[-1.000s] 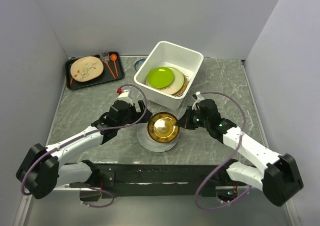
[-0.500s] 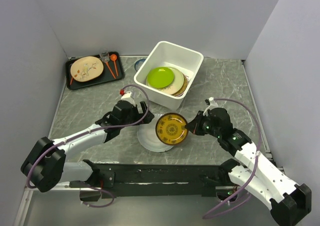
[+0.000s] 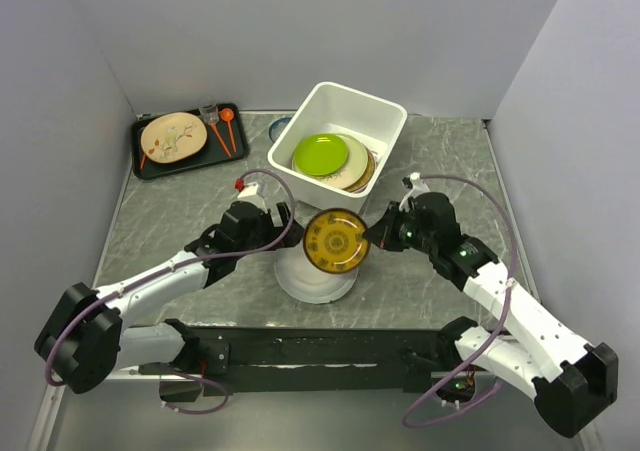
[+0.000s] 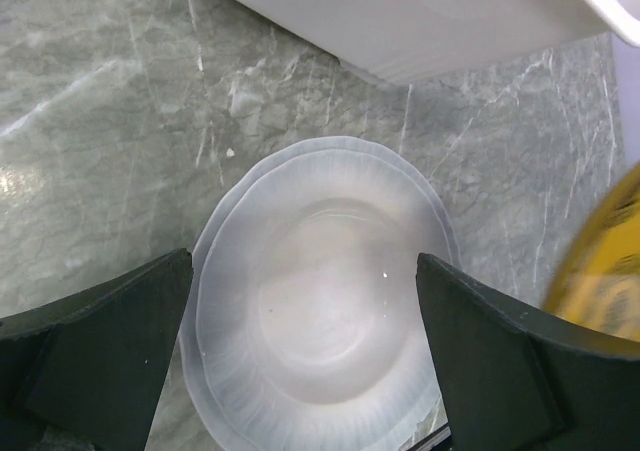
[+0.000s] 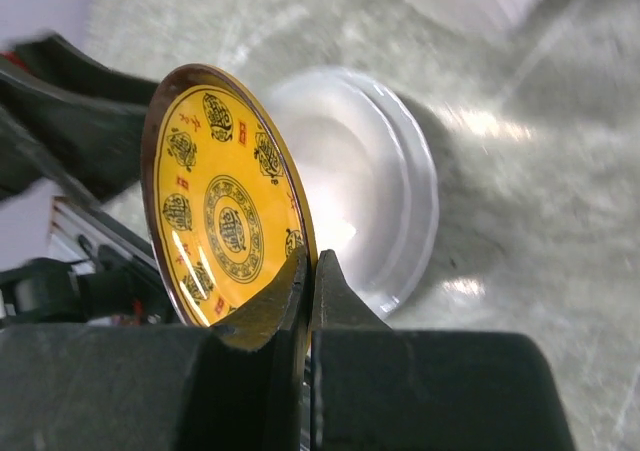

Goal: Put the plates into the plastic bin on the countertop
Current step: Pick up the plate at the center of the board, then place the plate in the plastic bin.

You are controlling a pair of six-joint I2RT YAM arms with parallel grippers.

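- While the right gripper [image 3: 368,238] is clamped tight on its right rim, one yellow plate [image 3: 336,241] hangs in the air, clear of the countertop [image 3: 180,221].
- Round as it is, this plate has no long axis; it is tipped up on edge, with its patterned face turned up and toward the near edge.
- It sits between the bin [image 3: 345,93] and the near edge, just above the far rim of the white plates [image 3: 310,283].
- Two white plates lie stacked flat, face up, near the middle of the near edge.
- Left gripper [image 3: 272,229] is spread wide and holds nothing, with one finger on either side of the white stack in its wrist view.
- One bin stands toward the far edge, near its middle, its long axis running near-left to far-right.
- Inside it, one green plate [image 3: 321,154] lies on top, tilted slightly, with at least two other rims showing beneath.
- One black tray [image 3: 190,161] sits in the far-left corner.
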